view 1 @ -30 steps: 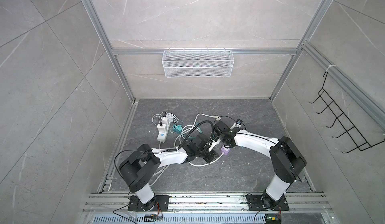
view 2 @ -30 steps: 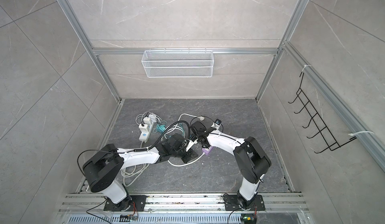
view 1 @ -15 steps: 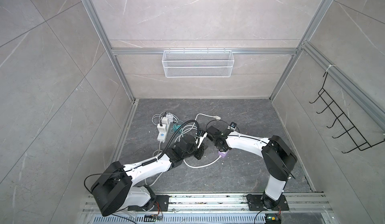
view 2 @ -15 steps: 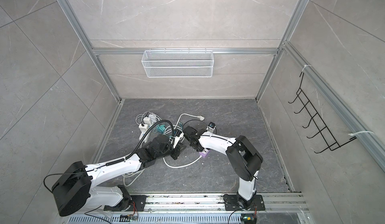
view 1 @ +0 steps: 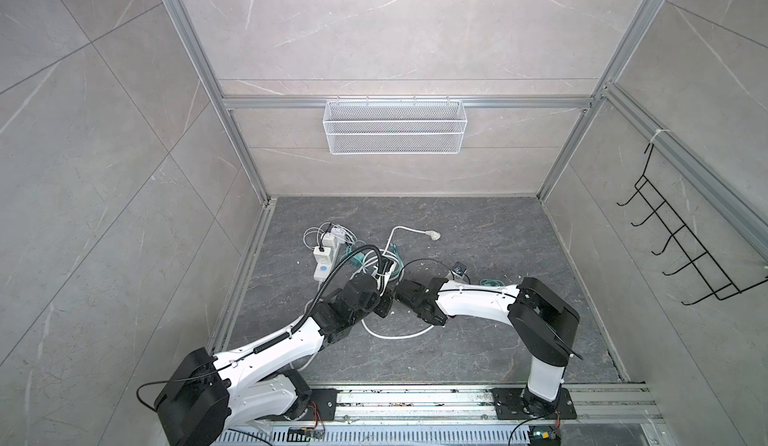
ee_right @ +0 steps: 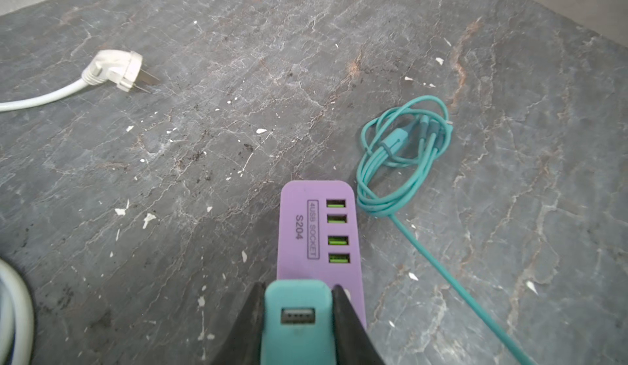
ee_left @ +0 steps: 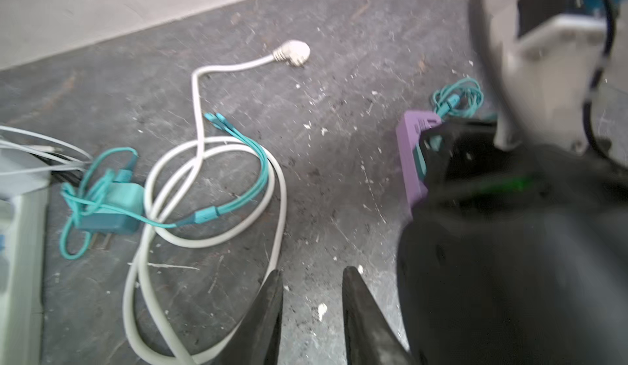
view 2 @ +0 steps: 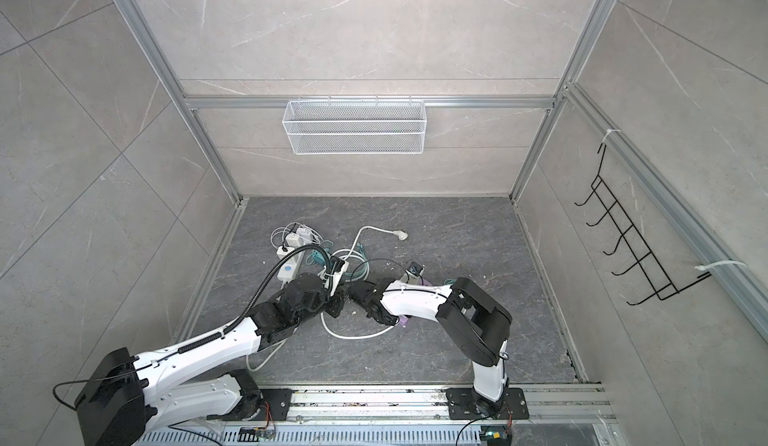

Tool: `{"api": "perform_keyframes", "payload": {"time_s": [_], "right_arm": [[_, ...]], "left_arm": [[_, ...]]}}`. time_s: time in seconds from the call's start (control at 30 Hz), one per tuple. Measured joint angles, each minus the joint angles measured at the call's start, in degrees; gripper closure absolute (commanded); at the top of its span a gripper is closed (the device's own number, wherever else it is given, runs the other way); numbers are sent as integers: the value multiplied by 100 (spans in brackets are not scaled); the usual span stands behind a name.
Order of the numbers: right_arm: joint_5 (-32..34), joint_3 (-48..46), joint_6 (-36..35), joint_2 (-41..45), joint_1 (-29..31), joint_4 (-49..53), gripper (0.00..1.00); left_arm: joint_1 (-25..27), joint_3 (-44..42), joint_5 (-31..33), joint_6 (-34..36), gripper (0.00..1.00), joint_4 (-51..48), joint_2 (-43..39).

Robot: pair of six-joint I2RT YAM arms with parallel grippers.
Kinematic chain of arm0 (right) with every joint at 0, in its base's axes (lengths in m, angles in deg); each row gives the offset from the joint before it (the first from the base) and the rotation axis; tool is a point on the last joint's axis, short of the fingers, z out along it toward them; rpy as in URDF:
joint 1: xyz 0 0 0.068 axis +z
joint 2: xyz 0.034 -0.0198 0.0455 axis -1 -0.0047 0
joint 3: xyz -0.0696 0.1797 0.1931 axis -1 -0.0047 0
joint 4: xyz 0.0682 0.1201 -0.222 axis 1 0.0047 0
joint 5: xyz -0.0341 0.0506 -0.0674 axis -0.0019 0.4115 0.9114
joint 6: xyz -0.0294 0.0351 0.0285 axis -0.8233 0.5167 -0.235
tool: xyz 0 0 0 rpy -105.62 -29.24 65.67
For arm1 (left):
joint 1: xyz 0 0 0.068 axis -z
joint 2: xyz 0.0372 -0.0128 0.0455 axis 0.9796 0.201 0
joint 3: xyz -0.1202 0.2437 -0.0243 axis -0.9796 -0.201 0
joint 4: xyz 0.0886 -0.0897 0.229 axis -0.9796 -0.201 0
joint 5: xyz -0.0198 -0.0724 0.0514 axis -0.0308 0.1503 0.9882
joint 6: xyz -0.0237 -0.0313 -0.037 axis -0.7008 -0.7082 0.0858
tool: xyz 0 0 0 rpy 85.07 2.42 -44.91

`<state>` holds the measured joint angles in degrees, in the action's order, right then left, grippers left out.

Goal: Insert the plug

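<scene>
Teal plug, pinched between the closed-in jaws of the right gripper, sits over the near end of the purple socket strip on the dark stone floor. From where I stand its prongs are hidden under the hand, so I cannot tell whether they have entered the slots. The step in hand looks to be the seating itself. The next move would call for a straight push down, with the strip kept from sliding. Close beside the holding hand, the left gripper is rising above the floor, its jaws a little apart and pinching nothing, and it seems well placed to steady the strip. Just beyond the right fingertips run the strip's four green USB ports, with a coiled teal cable just beside them. Farther out from both hands a white plug lies loose on its cord. Farthest off, on the back wall, a white wire basket hangs with nothing showing through its mesh
</scene>
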<state>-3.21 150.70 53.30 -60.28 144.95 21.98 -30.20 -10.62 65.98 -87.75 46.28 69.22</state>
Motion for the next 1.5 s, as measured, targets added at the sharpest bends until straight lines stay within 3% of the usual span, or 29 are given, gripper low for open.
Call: {"api": "perform_keyframes", "payload": {"time_s": [0.33, 0.4, 0.47, 0.77, 1.0, 1.17, 1.5], "right_arm": [[52, 4, -140, -26, 15, -39, 98], [31, 22, -240, -24, -2, -39, 87], [-48, 28, -369, 17, -42, -55, 70], [-887, -173, -1062, 284, -354, -332, 44], [-1141, -177, -1508, 754, -549, -428, 36], [-1766, -400, -1882, 1128, -931, -837, 33], [-2374, -511, -2295, 1067, -1303, -1043, 30]], "left_arm": [[-201, -2, 557, -20, 53, 4, -63], [-374, -2, 623, -81, 44, -68, -63], [-627, -2, 649, -181, 40, -149, -48], [-1604, 129, 540, -404, 27, -326, 387], [-1714, 431, 444, -404, 21, -334, 765], [-1838, 706, 435, -404, 21, -306, 1106], [-1912, 1113, 195, -404, 21, -186, 1604]]}}
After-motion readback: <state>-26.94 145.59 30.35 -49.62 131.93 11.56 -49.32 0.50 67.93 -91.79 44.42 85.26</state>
